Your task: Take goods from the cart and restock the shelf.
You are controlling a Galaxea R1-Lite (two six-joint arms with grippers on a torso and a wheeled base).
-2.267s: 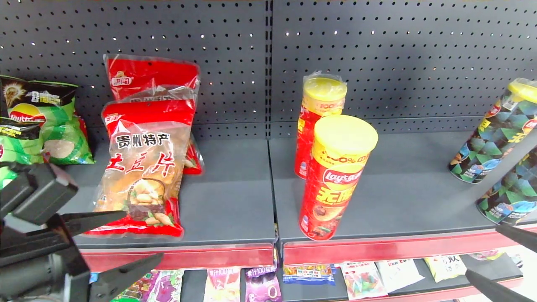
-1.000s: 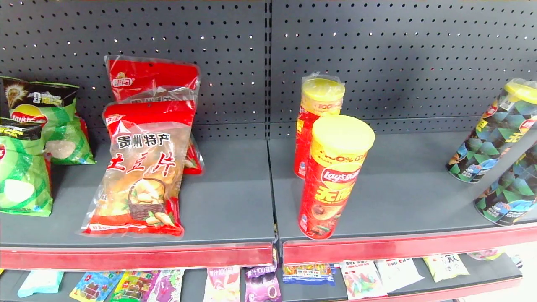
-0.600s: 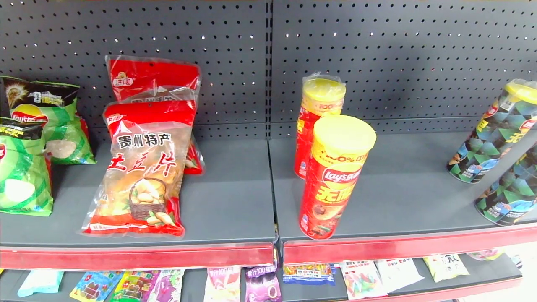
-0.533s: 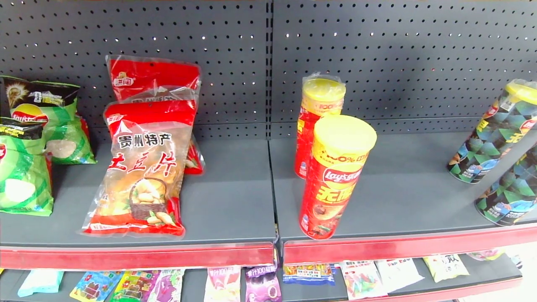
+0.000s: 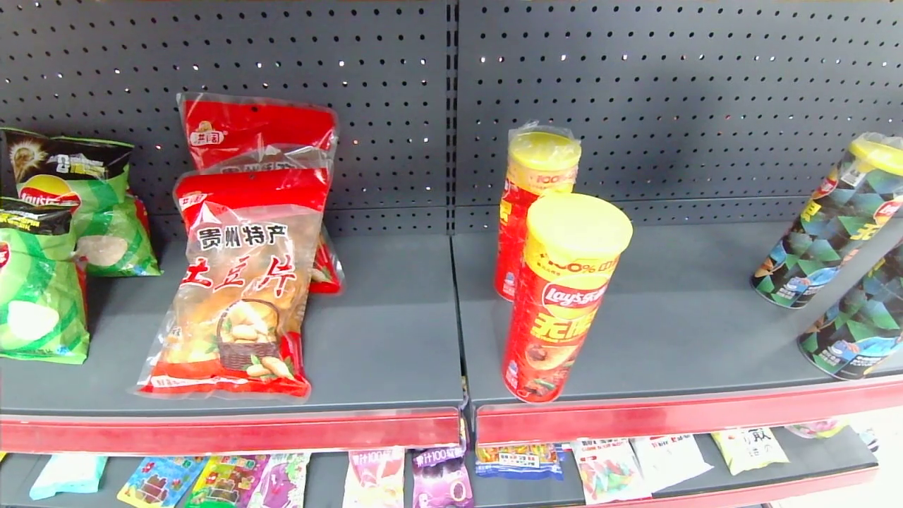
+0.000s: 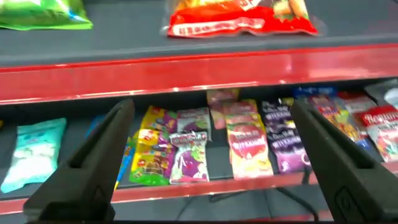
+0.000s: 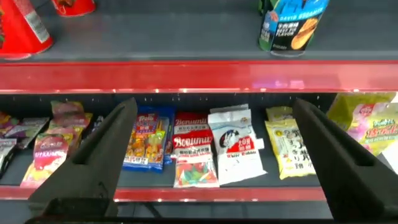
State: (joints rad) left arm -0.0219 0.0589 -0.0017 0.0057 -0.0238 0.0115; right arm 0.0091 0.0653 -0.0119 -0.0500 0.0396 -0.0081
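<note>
On the grey shelf [image 5: 388, 339] two red bags of potato slices [image 5: 236, 296] lean one behind the other, left of centre. Two red cans with yellow lids [image 5: 564, 303] stand right of centre. My left gripper [image 6: 211, 106] is open and holds nothing; it sits in front of the shelf's red front edge [image 6: 186, 71], facing the lower shelf's candy packets [image 6: 249, 140]. My right gripper [image 7: 214, 102] is open and bare too, below the red edge [image 7: 199, 78], facing snack packets [image 7: 193, 146].
Green chip bags [image 5: 39, 296] sit at the shelf's far left. Dark patterned cans [image 5: 825, 226] lean at the far right, one of them [image 7: 289, 25] near the front edge. Bare shelf lies between the red bags and the red cans. A perforated back panel [image 5: 635, 106] closes the rear.
Since 2.3 s ago both arms have drawn down and away from the shelf's front corners, uncovering the front green bag. The goods on the shelf have not moved.
</note>
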